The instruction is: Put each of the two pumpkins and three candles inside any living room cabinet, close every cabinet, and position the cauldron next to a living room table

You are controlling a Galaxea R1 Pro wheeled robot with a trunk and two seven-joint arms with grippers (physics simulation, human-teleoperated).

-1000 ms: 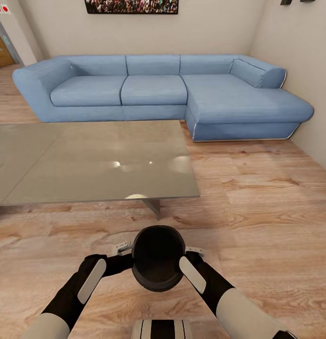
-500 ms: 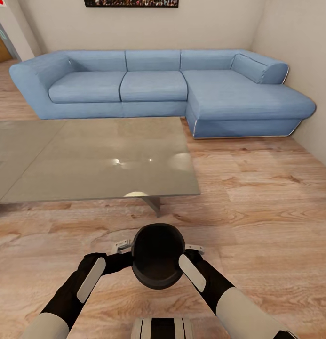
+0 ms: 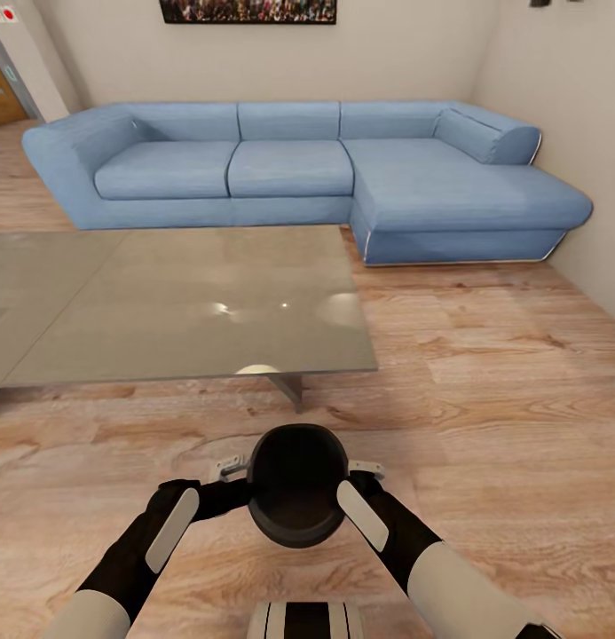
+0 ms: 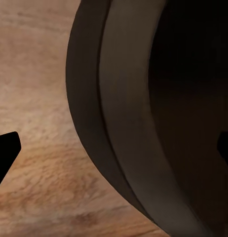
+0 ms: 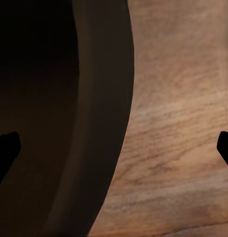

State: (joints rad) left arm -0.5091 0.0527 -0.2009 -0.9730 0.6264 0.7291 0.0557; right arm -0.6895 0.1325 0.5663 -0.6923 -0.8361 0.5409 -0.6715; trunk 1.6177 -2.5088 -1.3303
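The black cauldron, mouth up, sits between my two grippers low in the head view, just in front of the table, a low piece with a glossy grey-beige top. My left gripper stands at the pot's left side and my right gripper at its right. In the left wrist view the cauldron's wall runs between widely spread fingertips. The right wrist view has the same: the rim lies between fingertips set far apart. Both grippers are open and straddle the rim. I cannot tell whether the pot rests on the floor.
A blue L-shaped sofa lines the back wall behind the table, its chaise reaching forward at the right. Wooden floor lies open to the right of the table. A beige wall closes off the right side.
The head camera tipped a little and came back, so the whole picture shifted. The cauldron and both arms keep the same place relative to each other.
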